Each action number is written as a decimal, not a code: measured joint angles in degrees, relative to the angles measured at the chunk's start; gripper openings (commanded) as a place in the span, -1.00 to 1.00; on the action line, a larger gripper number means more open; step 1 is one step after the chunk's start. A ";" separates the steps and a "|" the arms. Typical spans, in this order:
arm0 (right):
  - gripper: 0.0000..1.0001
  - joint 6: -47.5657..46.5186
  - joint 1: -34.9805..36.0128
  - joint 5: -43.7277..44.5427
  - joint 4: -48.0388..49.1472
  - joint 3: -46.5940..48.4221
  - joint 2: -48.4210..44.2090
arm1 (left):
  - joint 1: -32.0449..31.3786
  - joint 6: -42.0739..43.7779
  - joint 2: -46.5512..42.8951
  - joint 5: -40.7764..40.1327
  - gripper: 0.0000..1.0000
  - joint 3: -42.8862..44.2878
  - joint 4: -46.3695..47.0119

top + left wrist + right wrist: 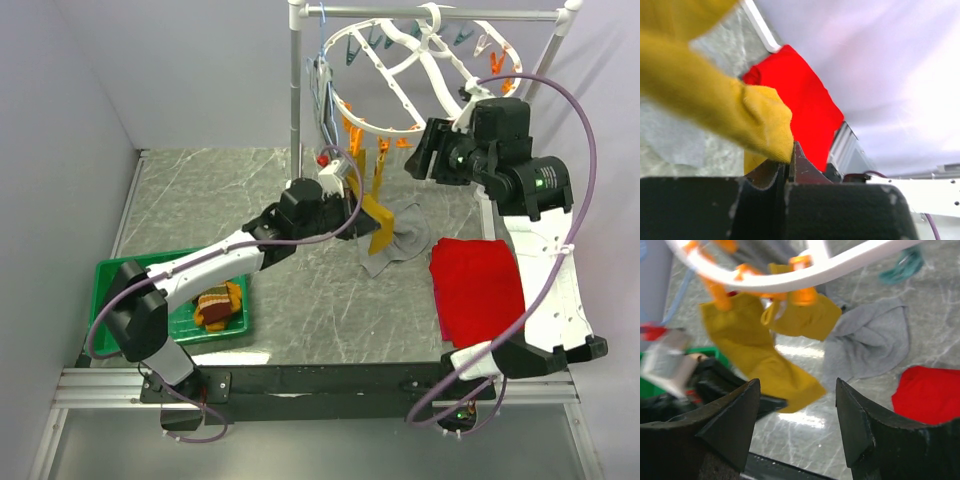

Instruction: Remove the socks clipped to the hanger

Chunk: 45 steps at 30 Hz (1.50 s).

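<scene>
1. Grey marbled counter [300,310].
2. Green tray [108,268] on it, near-left corner.
3. Crumpled grey cloth [402,240] around the middle.
4. Red cloth [478,285] flat at right side, near grey cloth.

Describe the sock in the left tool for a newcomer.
Find the round white hanger on the back rail. Two mustard socks hang from orange clips on its rim. Yours is the longer one, lower end pinched by the left tool; its neighbour is shorter.
</scene>
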 measured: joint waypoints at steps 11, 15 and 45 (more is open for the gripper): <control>0.30 11.63 15.45 12.85 -2.93 5.75 0.15 | -5.22 -3.89 -0.57 -1.42 -0.98 -3.78 1.09; 0.23 14.64 20.15 17.16 -2.86 6.27 2.47 | -6.88 -4.85 -0.57 -2.64 -0.98 -3.76 1.01; 0.07 10.97 23.02 38.23 -2.49 14.16 16.33 | -10.91 -6.29 0.00 -5.14 -0.98 -0.76 -1.33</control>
